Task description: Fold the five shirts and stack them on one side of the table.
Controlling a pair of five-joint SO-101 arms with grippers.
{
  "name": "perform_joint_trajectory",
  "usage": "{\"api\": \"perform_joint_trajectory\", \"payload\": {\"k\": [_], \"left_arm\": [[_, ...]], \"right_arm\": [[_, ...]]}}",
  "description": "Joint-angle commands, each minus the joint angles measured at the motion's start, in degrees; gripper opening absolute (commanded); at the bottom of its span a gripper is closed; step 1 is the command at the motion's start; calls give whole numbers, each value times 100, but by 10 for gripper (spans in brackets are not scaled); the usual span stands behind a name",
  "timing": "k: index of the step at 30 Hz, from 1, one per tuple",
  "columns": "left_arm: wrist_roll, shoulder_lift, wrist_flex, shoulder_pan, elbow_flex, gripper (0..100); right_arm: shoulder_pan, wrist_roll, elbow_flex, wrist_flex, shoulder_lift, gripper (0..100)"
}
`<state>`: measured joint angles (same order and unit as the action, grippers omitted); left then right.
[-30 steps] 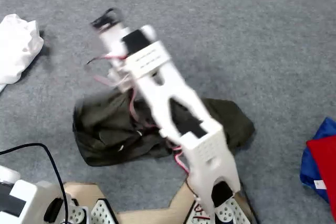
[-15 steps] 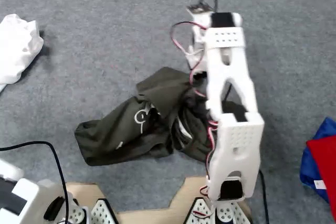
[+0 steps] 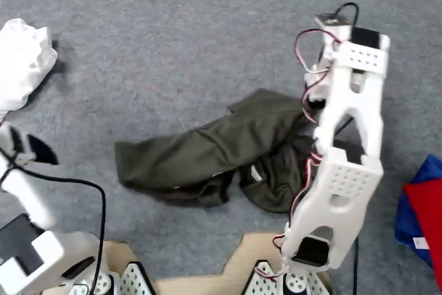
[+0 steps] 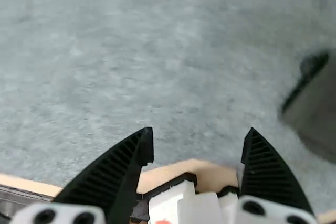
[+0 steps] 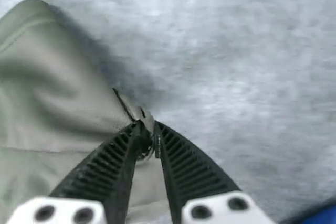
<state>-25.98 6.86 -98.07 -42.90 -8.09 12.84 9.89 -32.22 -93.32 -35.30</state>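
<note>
Olive shirt point(image 3: 207, 150) edge pinched in closed right gripper point(image 5: 149, 132), rest spread away from it across grey surface point(image 3: 173, 46). Left gripper point(image 4: 199, 136) wide open, holding nothing, above surface. White shirt point(image 3: 24, 60) bunched near left gripper; red shirt point(image 3: 425, 215) on blue shirt point(image 3: 429, 167) beside right arm.
</note>
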Motion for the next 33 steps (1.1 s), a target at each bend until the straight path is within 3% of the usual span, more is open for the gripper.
{"api": "perform_joint_trajectory", "payload": {"k": [1, 10, 15, 22, 27, 33], "left_arm": [[62, 224, -185, 677, 18, 281], [1134, 215, -53, 3121, -264, 280], [1591, 215, 1073, 4255, -782, 279], [2470, -22, 2435, 4396, -1257, 279], [3455, -822, 2866, 4431, -1134, 279], [4088, -1692, 2998, 4431, -721, 278]], "right_arm": [[356, 88, -40, 290, 180, 5], [453, 176, -48, 686, -435, 7], [400, 352, -48, 1011, -479, 9], [382, 1301, -40, 1538, -470, 9], [321, 1327, -31, 1943, -470, 9], [338, 1301, 4, 2215, -488, 9]]}}
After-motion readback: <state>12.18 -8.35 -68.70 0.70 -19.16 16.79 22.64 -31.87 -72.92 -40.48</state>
